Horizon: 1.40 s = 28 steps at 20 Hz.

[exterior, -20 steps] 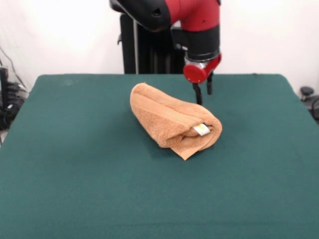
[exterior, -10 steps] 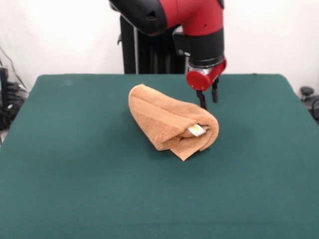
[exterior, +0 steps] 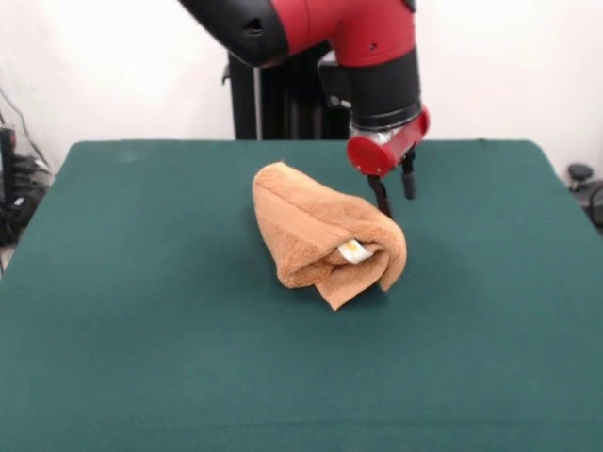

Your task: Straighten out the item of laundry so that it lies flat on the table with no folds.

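Note:
The item of laundry (exterior: 306, 231), an orange-tan terry towel, lies rolled and bunched in the middle of the dark green table (exterior: 141, 339). Its white tag (exterior: 353, 251) peeks out of the open right end, and a folded corner points toward the front. My gripper (exterior: 396, 201) hangs just behind the towel's right end. Its two black fingers stand apart with green cloth showing between them, so it is open. The left finger (exterior: 380, 196) meets the towel's upper edge and its tip is hidden behind the fabric. The right finger is free of the towel.
A black pedestal column (exterior: 283, 104) stands behind the table's far edge. Cables and dark equipment (exterior: 14, 188) sit off the left edge. A small dark object (exterior: 582, 179) sits off the right edge.
The gripper has shifted right and slightly toward the front. The towel has bunched up shorter, and its right end has drawn in to the left.

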### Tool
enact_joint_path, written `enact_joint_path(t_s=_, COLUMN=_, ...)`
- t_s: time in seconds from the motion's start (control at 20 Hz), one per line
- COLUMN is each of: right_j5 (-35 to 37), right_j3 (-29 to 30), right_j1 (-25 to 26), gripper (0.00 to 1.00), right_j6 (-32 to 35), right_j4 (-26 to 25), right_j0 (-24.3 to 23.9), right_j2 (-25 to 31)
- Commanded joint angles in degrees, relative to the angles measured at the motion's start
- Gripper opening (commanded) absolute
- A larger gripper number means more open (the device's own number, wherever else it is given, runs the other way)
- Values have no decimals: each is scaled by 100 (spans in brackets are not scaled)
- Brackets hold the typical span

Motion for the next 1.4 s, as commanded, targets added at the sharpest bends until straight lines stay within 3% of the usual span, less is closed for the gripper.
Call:
enact_joint_path(t_s=0.05, right_j5=519, right_j3=-428, right_j1=374, gripper=100, right_j6=-1982, right_j4=290, right_j0=-83, right_j2=562)
enact_joint_path(t_s=0.75, right_j5=386, right_j3=-290, right_j1=167, gripper=100, right_j6=-1798, right_j4=495, right_j0=-276, right_j2=1076)
enact_joint_path(t_s=1.05, right_j5=335, right_j3=-366, right_j1=-41, gripper=100, right_j6=-1728, right_j4=275, right_j0=-281, right_j2=1032)
enact_joint_path(t_s=1.4, right_j5=665, right_j3=-721, right_j1=-191, gripper=100, right_j6=-1847, right_j4=-100, right_j0=-38, right_j2=578)
